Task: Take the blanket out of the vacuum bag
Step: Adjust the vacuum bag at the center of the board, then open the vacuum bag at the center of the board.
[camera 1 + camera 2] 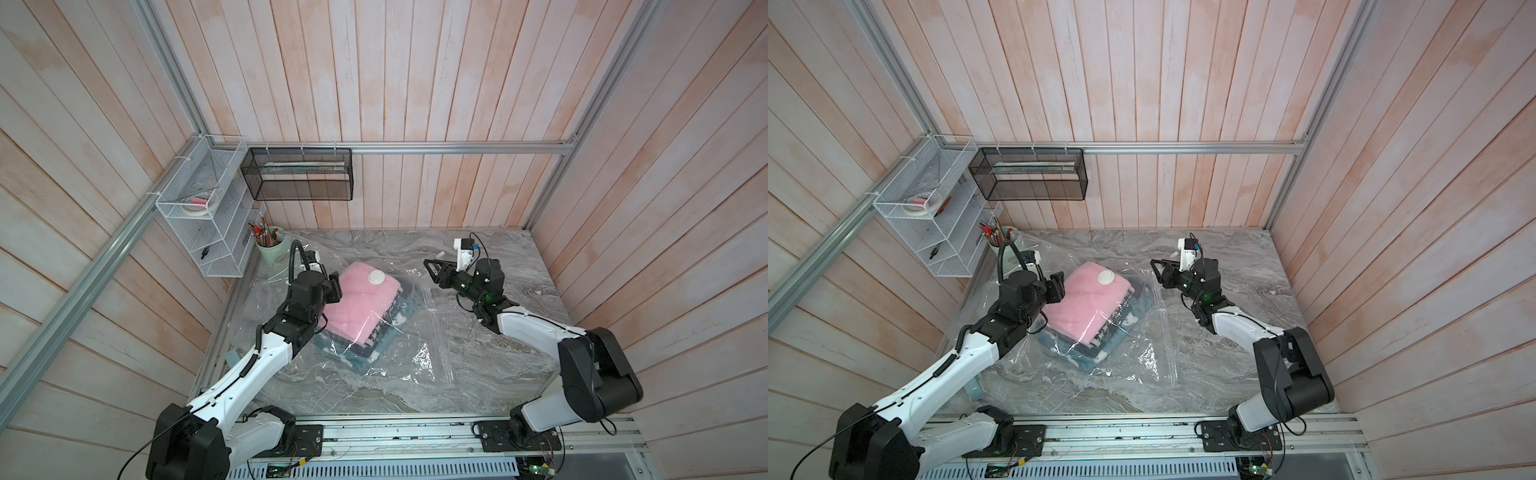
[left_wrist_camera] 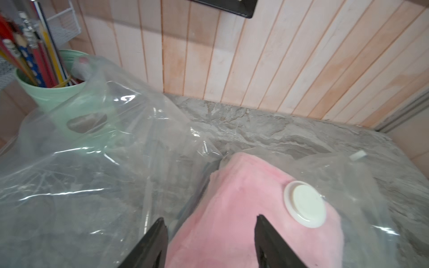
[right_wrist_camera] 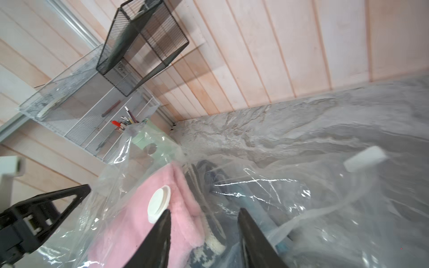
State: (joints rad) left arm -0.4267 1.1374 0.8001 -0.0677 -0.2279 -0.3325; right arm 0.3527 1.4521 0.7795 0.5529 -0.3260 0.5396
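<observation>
A grey marbled desk [image 1: 498, 374] is filling the floor of a booth walled in pale pink planks [image 1: 415, 83]. The vacuum bag [image 1: 415, 357] is lying crumpled across the middle of the desk, with the folded pink blanket [image 1: 357, 309] sitting inside under the white valve cap [image 1: 377, 276]. The left gripper [image 1: 336, 286] is hovering just beside the blanket, its jaws parted and gripping nothing. The right gripper [image 1: 430, 272] is hanging over the bag, its jaws also parted and empty. A green pencil cup [image 1: 272, 249] is standing in the back left corner, below a white wire rack [image 1: 199, 216].
</observation>
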